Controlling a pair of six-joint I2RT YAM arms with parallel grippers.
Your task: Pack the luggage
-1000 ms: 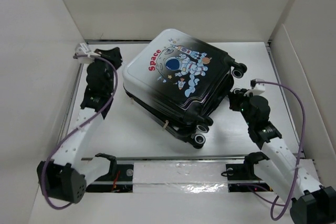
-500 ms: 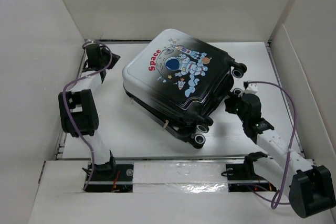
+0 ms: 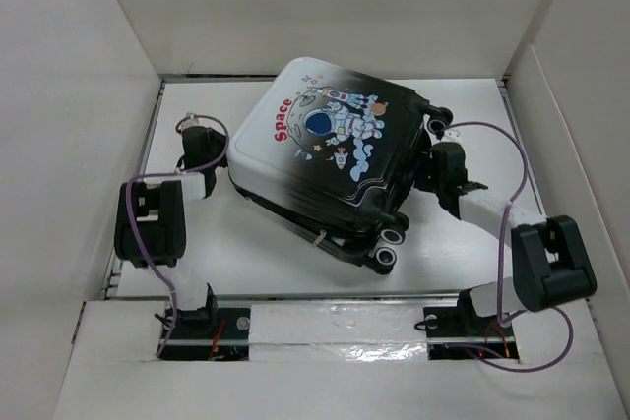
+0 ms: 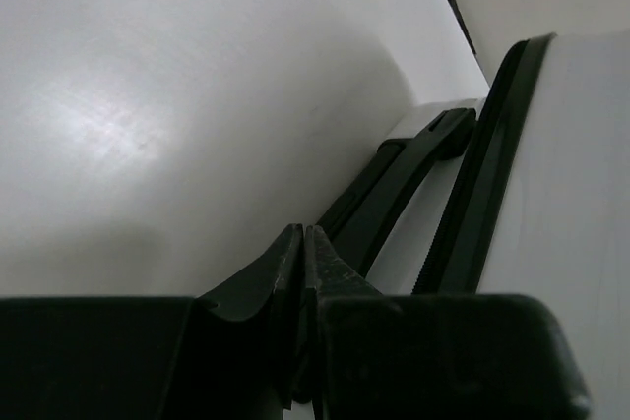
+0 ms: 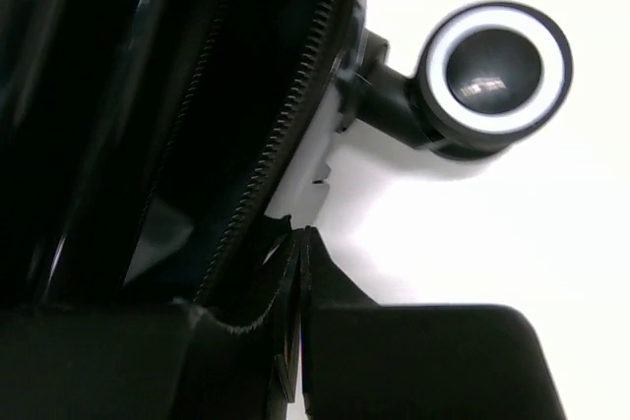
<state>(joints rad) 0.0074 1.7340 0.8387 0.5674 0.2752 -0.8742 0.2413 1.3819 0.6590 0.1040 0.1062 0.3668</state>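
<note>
The luggage (image 3: 325,159) lies flat mid-table, astronaut shell upward, its two halves slightly offset with the zip seam showing. My left gripper (image 3: 217,154) is shut and empty, low at the case's left side; the left wrist view shows its tips (image 4: 303,235) near the white shell (image 4: 571,194) and a black handle (image 4: 404,184). Pressed to the case's right side, my right gripper (image 3: 431,156) is also shut. In the right wrist view its tips (image 5: 298,235) touch the zip teeth (image 5: 285,115) of the black shell, below a caster wheel (image 5: 492,64).
White walls enclose the table on the left (image 3: 69,145), back (image 3: 335,7) and right (image 3: 581,145). Purple cables (image 3: 512,194) loop off both arms. Two more caster wheels (image 3: 386,258) stick out at the case's near corner.
Both arms have folded in against the suitcase: the left gripper came from the far left corner to its left side, the right one stayed at its right side. The case turned slightly.
</note>
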